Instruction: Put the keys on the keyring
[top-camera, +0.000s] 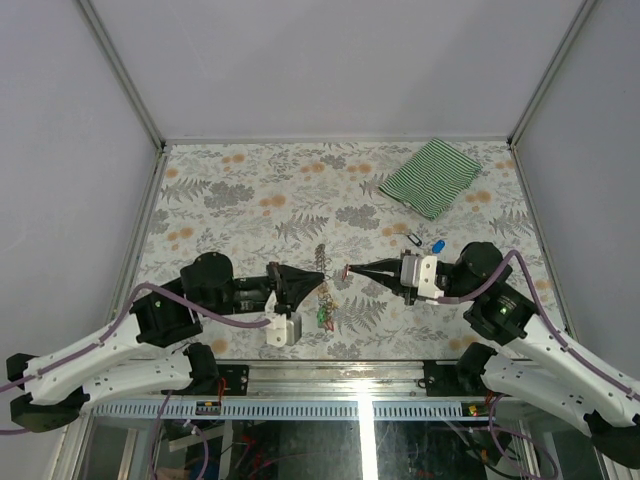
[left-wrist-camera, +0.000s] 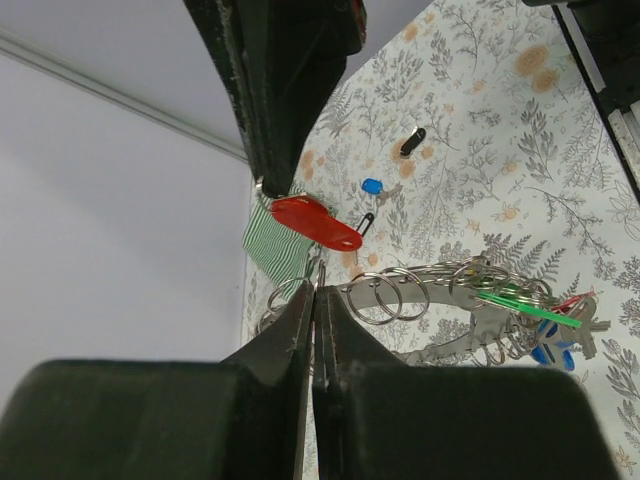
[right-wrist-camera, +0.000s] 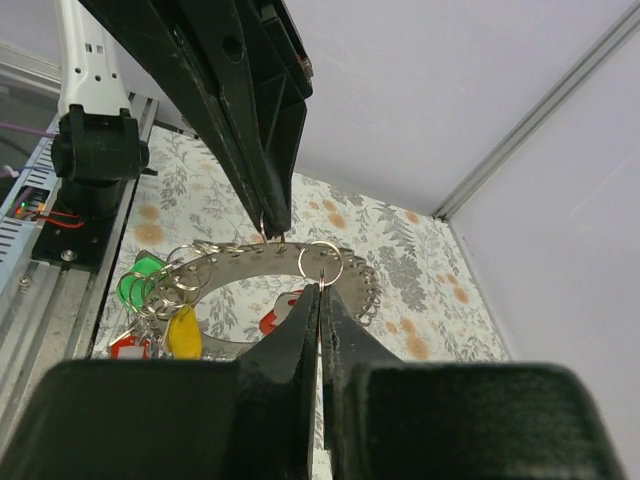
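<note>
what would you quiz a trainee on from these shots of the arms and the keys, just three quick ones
1. True or false: the left and right jaws are both shut.
2. Which key lies loose on the table, apart from the ring?
A. a blue-tagged key
B. a yellow-tagged key
C. a green-tagged key
3. What colour is the tag hanging at the tip of the right jaws?

Key: 1 true; 2 A; 3 red.
</note>
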